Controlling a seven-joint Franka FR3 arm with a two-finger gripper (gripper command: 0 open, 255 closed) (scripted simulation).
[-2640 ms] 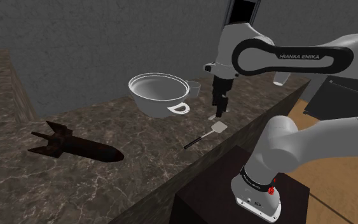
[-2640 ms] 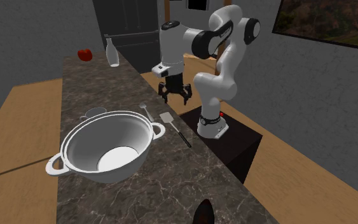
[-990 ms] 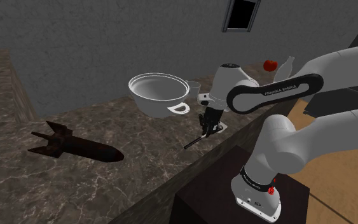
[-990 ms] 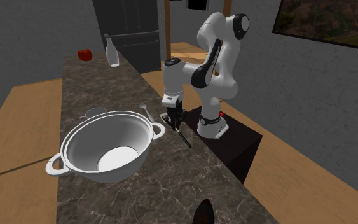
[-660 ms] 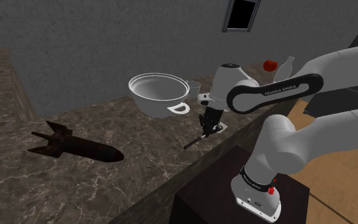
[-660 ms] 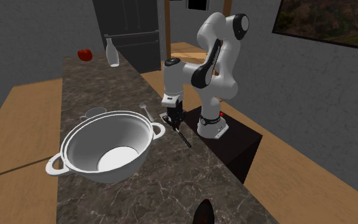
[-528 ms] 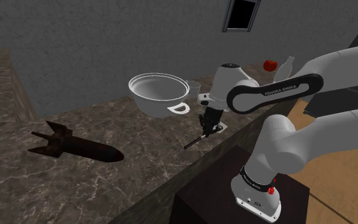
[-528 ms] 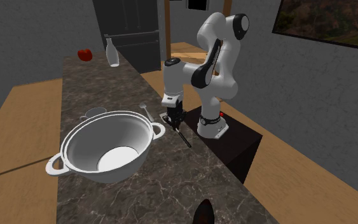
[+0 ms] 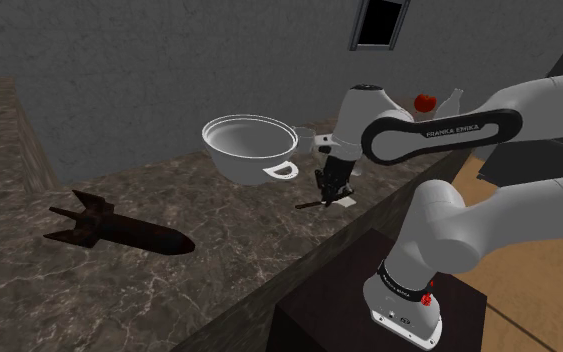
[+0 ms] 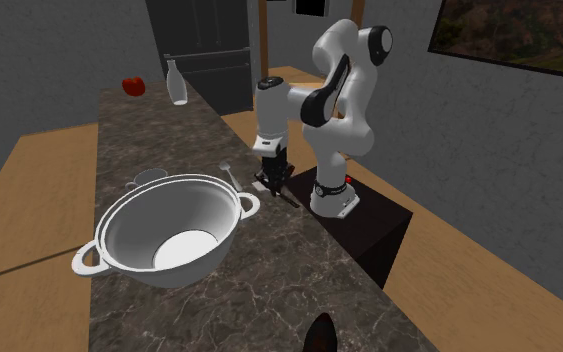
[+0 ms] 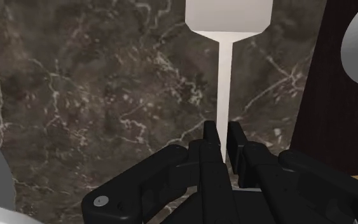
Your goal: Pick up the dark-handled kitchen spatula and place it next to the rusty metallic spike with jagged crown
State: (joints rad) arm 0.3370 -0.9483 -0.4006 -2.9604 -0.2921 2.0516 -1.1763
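Spatula [image 9: 321,204] is pinched at its neck by the black gripper [image 9: 331,190], right of centre in the shoulder view, just right of the white bowl [image 9: 249,148]. Half a second earlier it was lying on the dark marble counter [image 9: 219,265] with the handle slanting to the lower left. Now it is raised a little off the counter, handle nearly level, and the wrist is higher. In the wrist view the fingers [image 11: 212,143] are pressed on the pale neck [image 11: 225,83], with the blade ahead of them. In the second exterior view the gripper [image 10: 272,180] is seen at centre, with the dark handle [image 10: 289,197] sticking out to its lower right. The spike [image 9: 119,230] is unmoved at the shoulder view's lower left, well apart from the spatula. The bowl [image 10: 169,235] is unchanged too.
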